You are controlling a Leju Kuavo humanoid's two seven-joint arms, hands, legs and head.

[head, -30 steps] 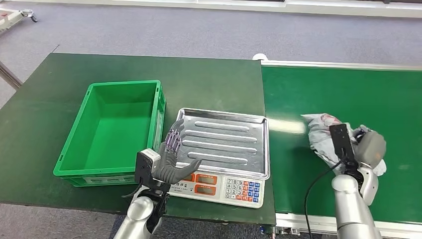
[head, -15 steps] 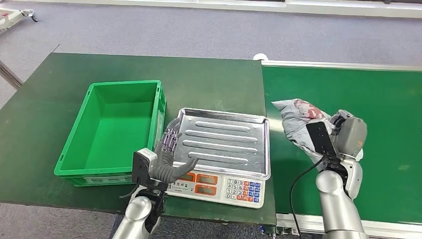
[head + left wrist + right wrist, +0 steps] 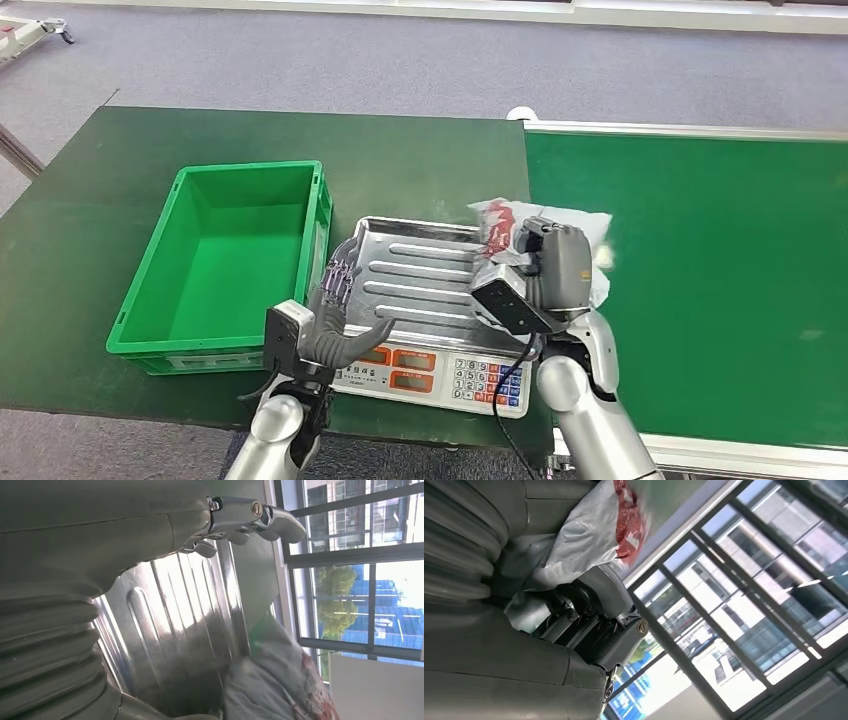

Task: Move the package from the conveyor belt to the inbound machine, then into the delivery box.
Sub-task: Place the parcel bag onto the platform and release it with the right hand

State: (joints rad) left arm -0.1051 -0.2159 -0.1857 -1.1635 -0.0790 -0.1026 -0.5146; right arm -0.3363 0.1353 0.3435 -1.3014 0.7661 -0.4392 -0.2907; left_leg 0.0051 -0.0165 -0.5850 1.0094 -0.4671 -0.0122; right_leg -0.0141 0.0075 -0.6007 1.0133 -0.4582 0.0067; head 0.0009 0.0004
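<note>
From up top, the right hand (image 3: pixel 548 268) had the package (image 3: pixel 545 235), a grey plastic bag with red print, gripped and held over the right edge of the scale's steel tray (image 3: pixel 420 275), right where the dark green table (image 3: pixel 120 220) meets the conveyor belt (image 3: pixel 700 260). Couldn't tell if the bag was touching the tray or not. The left hand (image 3: pixel 338 318) was just sitting at the tray's front-left corner, fingers spread and holding nothing, next to the green delivery box (image 3: pixel 150 300) at the table's front edge.

Left wrist cam: fingers (image 3: pixel 250 517) apart over the ribbed tray (image 3: pixel 180 630), with the package (image 3: pixel 275 685) poking in at the tray's far side.

Right wrist cam: fingers (image 3: pixel 594 615) wrapped around the crinkly bag (image 3: pixel 579 535), windows (image 3: pixel 744 610) behind it.
</note>
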